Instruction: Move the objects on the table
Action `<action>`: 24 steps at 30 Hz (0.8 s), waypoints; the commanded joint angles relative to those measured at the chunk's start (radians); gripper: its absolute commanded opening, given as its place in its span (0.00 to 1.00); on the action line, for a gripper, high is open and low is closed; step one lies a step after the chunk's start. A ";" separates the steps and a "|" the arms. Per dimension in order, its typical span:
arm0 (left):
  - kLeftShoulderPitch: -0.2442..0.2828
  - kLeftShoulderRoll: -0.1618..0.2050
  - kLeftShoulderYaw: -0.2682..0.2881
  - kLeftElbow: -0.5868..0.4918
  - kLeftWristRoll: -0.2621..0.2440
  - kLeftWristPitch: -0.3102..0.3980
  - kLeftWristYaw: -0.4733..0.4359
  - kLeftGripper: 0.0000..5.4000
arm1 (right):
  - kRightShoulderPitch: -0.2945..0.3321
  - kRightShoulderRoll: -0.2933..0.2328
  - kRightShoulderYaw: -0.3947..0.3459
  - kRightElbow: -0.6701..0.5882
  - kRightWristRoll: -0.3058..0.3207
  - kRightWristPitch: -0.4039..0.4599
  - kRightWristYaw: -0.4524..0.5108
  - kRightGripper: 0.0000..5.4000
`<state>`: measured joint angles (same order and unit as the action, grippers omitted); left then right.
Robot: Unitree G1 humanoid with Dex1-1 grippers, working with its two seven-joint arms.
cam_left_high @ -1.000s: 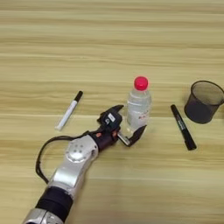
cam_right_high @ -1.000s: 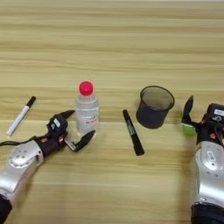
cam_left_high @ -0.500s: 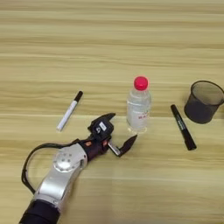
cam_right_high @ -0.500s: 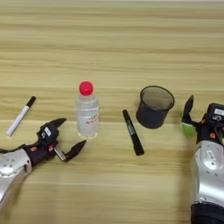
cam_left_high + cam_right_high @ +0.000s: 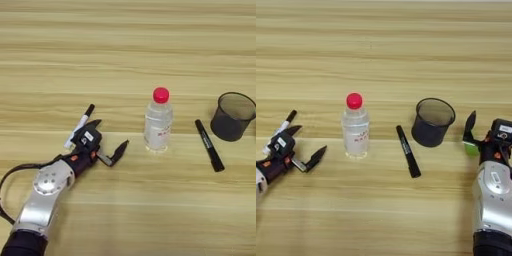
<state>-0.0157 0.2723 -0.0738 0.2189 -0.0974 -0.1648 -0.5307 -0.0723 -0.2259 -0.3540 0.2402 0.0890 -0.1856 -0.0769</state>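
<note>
The little clear bottle (image 5: 158, 121) with the red cap stood upright in the middle of the table (image 5: 125, 50). It looked light and smooth, so it could tip or slip; I would grab it around its middle. The left gripper (image 5: 106, 141) sat near it, not touching, fingers spread wide and empty. A white marker (image 5: 79, 125) lay just beside that gripper. A black marker (image 5: 209, 145) lay between the bottle and a black mesh cup (image 5: 432, 121). The right gripper (image 5: 471, 141) sat open beside a green block (image 5: 471, 148).
</note>
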 commanded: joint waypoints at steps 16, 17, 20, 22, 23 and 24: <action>-0.117 -0.015 0.137 0.232 -0.014 0.025 0.159 1.00 | -0.013 -0.002 0.006 0.006 0.006 -0.006 0.004 1.00; -0.120 -0.015 0.135 0.249 -0.009 0.026 0.158 1.00 | -0.013 -0.002 0.006 0.006 0.006 -0.005 0.004 1.00; -0.126 -0.014 0.128 0.285 0.004 0.034 0.155 1.00 | -0.012 -0.002 0.006 0.004 0.006 -0.005 0.003 1.00; -0.128 -0.015 0.128 0.298 0.007 0.036 0.158 1.00 | -0.012 -0.002 0.005 0.004 0.006 -0.005 0.003 1.00; -0.129 -0.015 0.127 0.301 0.007 0.036 0.158 1.00 | -0.012 -0.002 0.005 0.004 0.006 -0.005 0.003 1.00; -0.130 -0.016 0.127 0.304 0.007 0.035 0.157 1.00 | -0.012 -0.002 0.005 0.005 0.006 -0.005 0.003 1.00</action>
<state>-0.1707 0.2558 0.0648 0.4830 -0.1096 -0.1632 -0.3754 -0.0741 -0.2260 -0.3480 0.2433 0.0888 -0.1865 -0.0767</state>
